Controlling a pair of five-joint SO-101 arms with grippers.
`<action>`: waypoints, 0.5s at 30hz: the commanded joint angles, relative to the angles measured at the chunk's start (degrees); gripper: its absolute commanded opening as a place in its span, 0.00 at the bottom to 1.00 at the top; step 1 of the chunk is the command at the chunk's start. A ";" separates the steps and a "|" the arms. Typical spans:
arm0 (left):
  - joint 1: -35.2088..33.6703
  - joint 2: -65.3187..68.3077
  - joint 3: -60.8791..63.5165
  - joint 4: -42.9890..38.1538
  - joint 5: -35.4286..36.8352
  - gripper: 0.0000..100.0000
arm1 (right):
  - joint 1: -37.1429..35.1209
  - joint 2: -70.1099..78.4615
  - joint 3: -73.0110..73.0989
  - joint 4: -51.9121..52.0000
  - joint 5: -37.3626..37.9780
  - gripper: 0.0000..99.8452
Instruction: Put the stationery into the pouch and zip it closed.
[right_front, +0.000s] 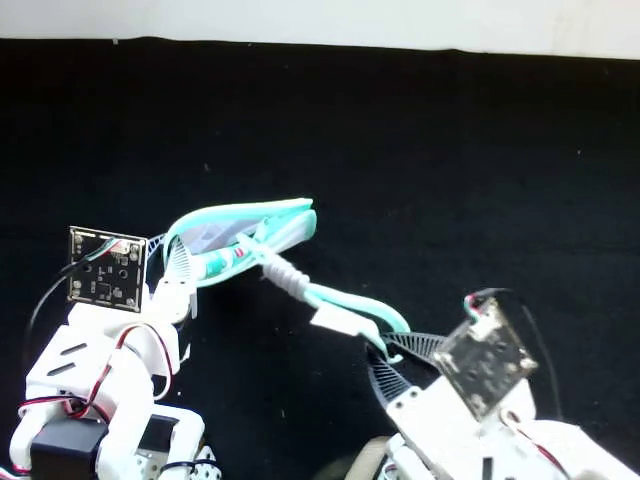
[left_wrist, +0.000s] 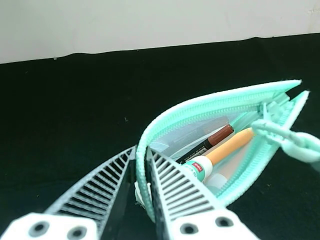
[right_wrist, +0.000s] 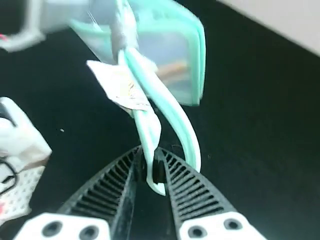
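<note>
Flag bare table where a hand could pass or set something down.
Free: table between pouch and white wall, and the stretch right of the strap. Crowded: near side, where the left gripper clamps the pouch and the right gripper the strap.

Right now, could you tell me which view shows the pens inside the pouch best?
The left wrist view: it looks into the open pouch at the pens. The high view shows one through the open mouth; the right wrist view, a blurred orange streak.
</note>
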 joint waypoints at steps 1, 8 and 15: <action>-1.10 0.13 0.92 -0.35 -0.70 0.01 | -1.63 7.78 -9.45 0.66 0.26 0.01; -1.10 0.13 0.84 -0.35 -0.79 0.01 | -1.71 18.07 -21.85 0.48 0.26 0.01; -1.10 0.13 0.84 -4.92 -0.70 0.01 | -1.71 26.95 -35.91 0.48 0.26 0.01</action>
